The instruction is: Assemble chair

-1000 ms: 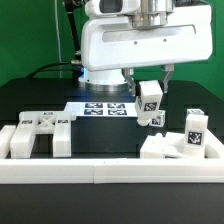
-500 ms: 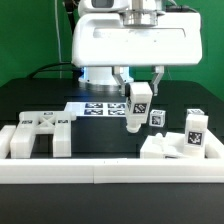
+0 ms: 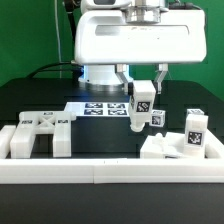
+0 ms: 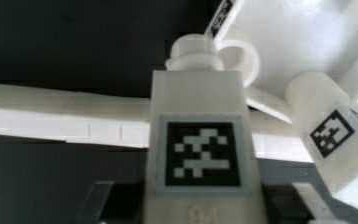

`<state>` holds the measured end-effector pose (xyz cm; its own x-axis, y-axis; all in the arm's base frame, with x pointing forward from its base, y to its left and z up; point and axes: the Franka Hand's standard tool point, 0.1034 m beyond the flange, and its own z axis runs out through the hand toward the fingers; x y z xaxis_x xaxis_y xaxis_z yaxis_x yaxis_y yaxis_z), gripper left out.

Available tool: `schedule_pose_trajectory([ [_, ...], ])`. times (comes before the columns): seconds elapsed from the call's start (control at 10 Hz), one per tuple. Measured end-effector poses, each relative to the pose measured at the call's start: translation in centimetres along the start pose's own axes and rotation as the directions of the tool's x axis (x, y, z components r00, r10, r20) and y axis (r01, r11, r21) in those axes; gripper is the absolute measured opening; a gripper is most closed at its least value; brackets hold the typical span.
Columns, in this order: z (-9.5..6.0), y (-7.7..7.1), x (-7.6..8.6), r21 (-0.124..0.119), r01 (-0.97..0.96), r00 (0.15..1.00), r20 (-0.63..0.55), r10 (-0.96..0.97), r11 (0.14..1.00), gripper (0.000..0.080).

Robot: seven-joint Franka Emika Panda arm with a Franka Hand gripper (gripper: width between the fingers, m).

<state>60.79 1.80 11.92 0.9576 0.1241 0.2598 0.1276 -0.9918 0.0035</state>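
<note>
**Leg block in transit above the table.**
Your gripper (image 3: 144, 88) is clamped on the tagged leg block (image 3: 142, 108), which hangs clear of the table (image 3: 100, 140) beside the marker board (image 3: 100, 108). Within the last second it moved toward the exterior view's left, then eased back slightly. You are probably still carrying it, with one leg already standing in the seat.

Smooth white plastic chair leg (image 3: 140, 108)

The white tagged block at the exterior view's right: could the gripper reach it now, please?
Probably not: the gripper is shut on a white tagged leg piece; the block itself stands uncovered.
</note>
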Motion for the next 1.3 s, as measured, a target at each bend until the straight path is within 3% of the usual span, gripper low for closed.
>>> schedule_pose_trajectory([
  [0.3, 0.7, -0.3, -0.1, 0.005, -0.012, 1.000, 0.014, 0.012, 1.000, 0.0291],
  [0.5, 1.1, -1.8, 2.2, 0.012, -0.013, 1.000, -0.009, 0.013, 1.000, 0.0291],
  [0.6, 0.9, -1.9, 2.9, 0.007, -0.005, 0.999, -0.032, 0.005, 1.000, 0.0291],
  [0.8, 1.1, -1.6, 2.5, 0.000, -0.008, 0.999, -0.040, 0.008, 1.000, 0.0291],
  [0.9, 1.0, -1.3, 2.8, -0.013, -0.009, 0.997, -0.079, 0.007, 1.000, 0.0291],
  [1.0, 1.2, -0.8, 2.0, -0.035, -0.017, 0.992, -0.125, 0.012, 0.999, 0.0291],
  [1.3, 1.4, -1.1, 1.3, -0.031, -0.017, 0.994, -0.110, 0.013, 0.999, 0.0291],
])
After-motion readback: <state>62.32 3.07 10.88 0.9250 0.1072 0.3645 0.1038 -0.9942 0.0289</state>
